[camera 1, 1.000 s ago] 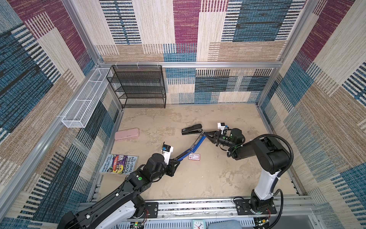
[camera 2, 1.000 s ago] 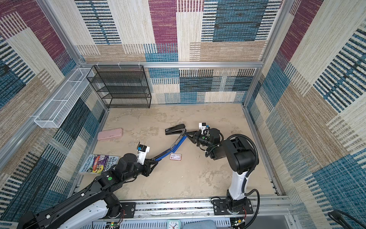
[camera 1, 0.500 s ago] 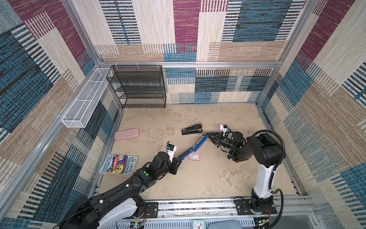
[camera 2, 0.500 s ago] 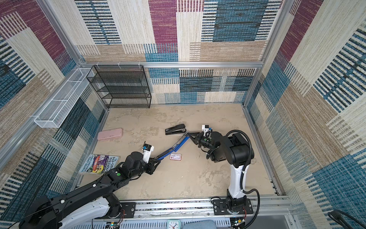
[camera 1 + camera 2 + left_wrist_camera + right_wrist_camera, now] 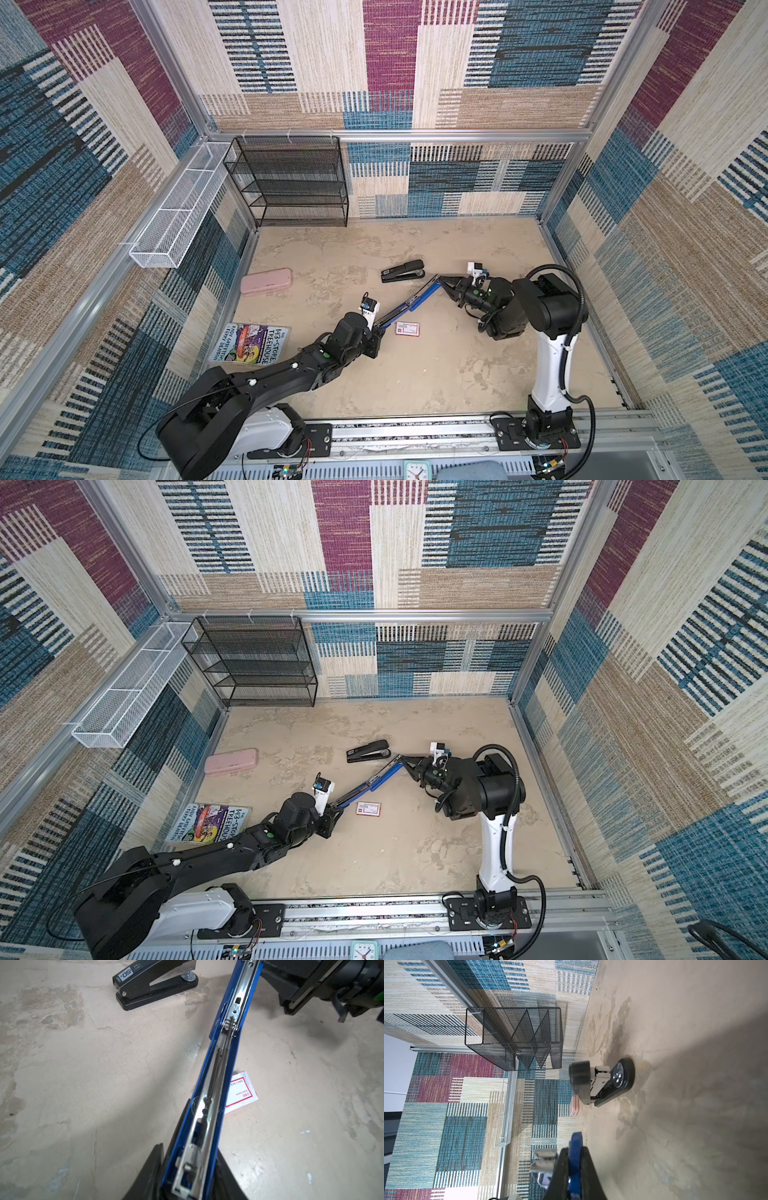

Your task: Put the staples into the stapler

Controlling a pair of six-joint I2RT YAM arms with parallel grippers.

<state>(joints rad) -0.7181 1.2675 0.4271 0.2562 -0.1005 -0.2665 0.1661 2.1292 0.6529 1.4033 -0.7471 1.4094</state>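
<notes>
A blue stapler (image 5: 409, 301) (image 5: 374, 783) is swung open into one long line and held off the table between my two grippers. In the left wrist view its metal channel and spring (image 5: 218, 1064) lie open. My left gripper (image 5: 376, 328) (image 5: 191, 1159) is shut on its near end. My right gripper (image 5: 442, 280) (image 5: 575, 1159) is shut on the blue far end. The staples' small white box with a red label (image 5: 407, 328) (image 5: 241, 1091) lies flat on the table just under the stapler. No loose staple strips show.
A black stapler (image 5: 403, 271) (image 5: 604, 1082) stands closed just behind the blue one. A pink oblong case (image 5: 266, 281) and a book (image 5: 249, 344) lie at the left. A black mesh rack (image 5: 291, 183) stands at the back wall, a white wire basket (image 5: 178, 208) hangs on the left wall.
My left arm has stretched forward and the blue stapler has shifted slightly right and away. The right arm's elbow has swung more upright. Both grips have held.
</notes>
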